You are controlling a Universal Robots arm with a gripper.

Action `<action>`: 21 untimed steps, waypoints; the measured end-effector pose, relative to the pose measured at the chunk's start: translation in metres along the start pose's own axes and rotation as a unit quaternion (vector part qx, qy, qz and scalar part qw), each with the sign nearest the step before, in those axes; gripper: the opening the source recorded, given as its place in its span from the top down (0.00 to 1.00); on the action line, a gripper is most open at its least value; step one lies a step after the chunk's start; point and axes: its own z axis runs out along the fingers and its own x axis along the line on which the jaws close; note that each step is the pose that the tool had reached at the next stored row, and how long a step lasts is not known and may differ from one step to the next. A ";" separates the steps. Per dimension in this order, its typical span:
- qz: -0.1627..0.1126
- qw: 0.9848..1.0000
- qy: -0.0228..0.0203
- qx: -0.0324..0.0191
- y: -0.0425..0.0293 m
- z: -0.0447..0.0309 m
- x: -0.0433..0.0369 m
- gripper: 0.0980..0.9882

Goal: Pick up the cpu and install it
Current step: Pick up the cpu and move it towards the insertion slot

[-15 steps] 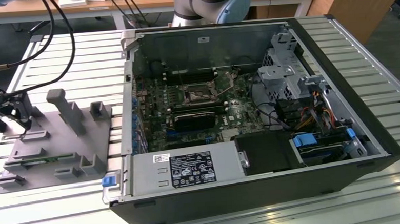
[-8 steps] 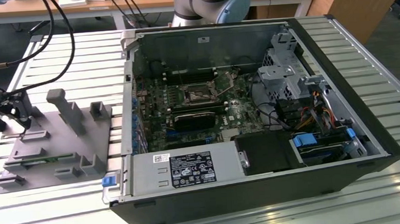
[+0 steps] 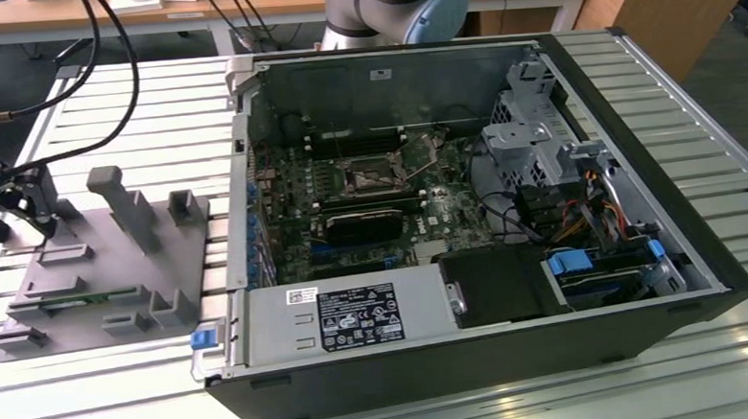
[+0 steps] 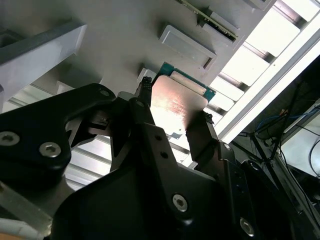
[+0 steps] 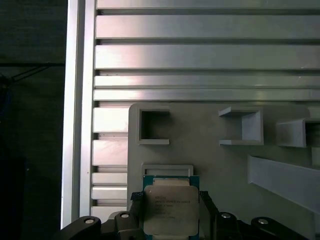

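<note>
I read claw [image 5: 171, 199] clamped on cpu [image 5: 170, 212] by two opposite edges | cpu flat, over tray [image 5: 225, 160] | socket [image 3: 375, 178] well apart, toward the exterior view's right

This is a robotics lab or test workshop. The counter [image 3: 718, 182] is built of ribbed aluminium profile, and a robot arm's base [image 3: 396, 2] rises at its far edge. An opened computer case [image 3: 470, 80] lies on it with the motherboard [image 3: 361, 201] bared. A grey moulded fixture [image 3: 96, 267] sits beside the case, toward the exterior view's left. A wooden counter [image 3: 274, 2] stands farther back.
</note>
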 end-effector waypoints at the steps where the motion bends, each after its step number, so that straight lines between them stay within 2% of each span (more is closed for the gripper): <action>1: 0.000 1.000 0.000 0.000 0.0003 -0.0004 0.0000 0.52; 14: 0.000 1.000 0.000 0.000 0.0042 -0.0075 0.0001 0.52; 21: 0.000 1.000 0.000 0.000 0.0052 -0.0128 -0.0025 0.52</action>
